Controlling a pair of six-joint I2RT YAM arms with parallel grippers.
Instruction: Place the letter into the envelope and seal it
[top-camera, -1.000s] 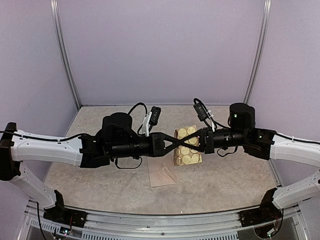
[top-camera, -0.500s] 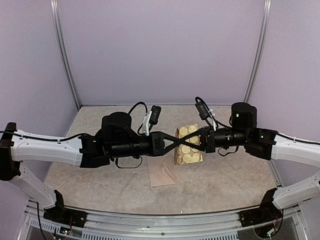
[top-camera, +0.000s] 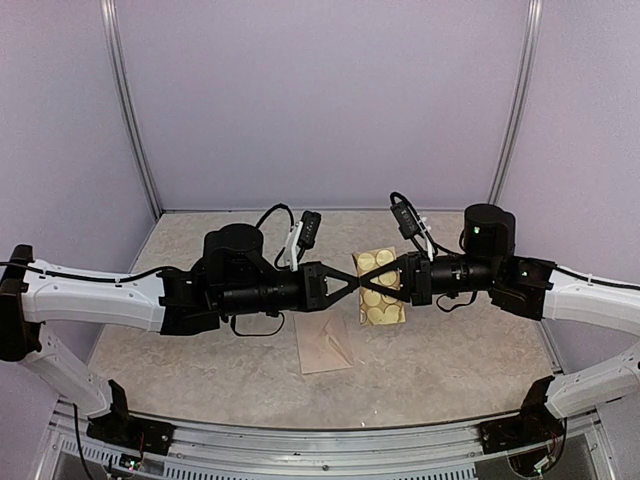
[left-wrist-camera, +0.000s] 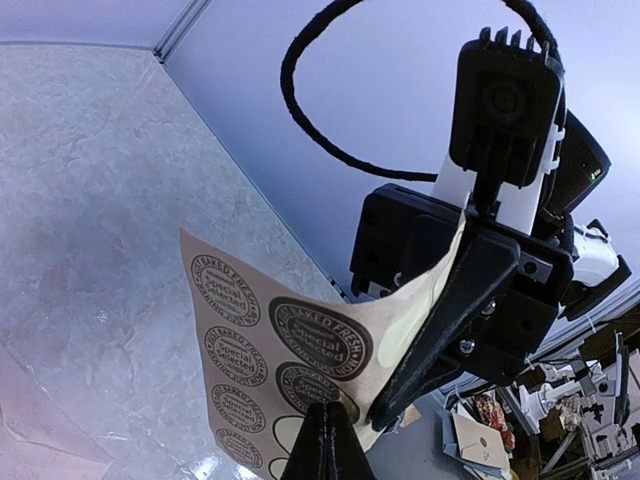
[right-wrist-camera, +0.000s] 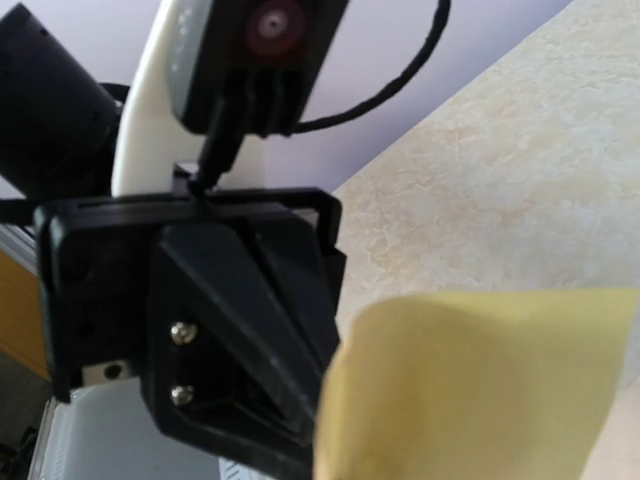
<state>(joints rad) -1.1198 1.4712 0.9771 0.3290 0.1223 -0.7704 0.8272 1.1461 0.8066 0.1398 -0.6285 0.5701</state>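
Your envelope (top-camera: 322, 347) lies flat on the tabletop (top-camera: 470, 350), pale cream-pink, toward the near edge and slightly left of centre in the top view. Nothing touches it. Crease lines cross its face. Flap up or down: can't tell from here. Both end effectors hang above and beyond it, well apart from it.

Just past the envelope, a tan sticker sheet (top-camera: 381, 308) is held up off the tabletop between your two arms.

Left end effector (top-camera: 352, 282): fingers pressed together to a point, pinching the sheet's edge. The left wrist view agrees: the closed fingertips (left-wrist-camera: 325, 440) meet the sheet's lower edge, right under a dark-printed round sticker (left-wrist-camera: 320, 337).

Right end effector (top-camera: 372, 286): also pressed together, clamping the same sheet from the opposite side. In the left wrist view one of its black fingers (left-wrist-camera: 440, 330) lies across the sheet, and the paper curls up along it.

The two end effectors point straight at each other, tips just beside one another, arms reaching in from left and right.

The sheet shows pale rounds in the top view and dark printed rounds in the left wrist view.

Right wrist view: the blurred yellow sheet fills the lower right, with the left end effector's black body close behind it. The right one's own fingertips don't show there.
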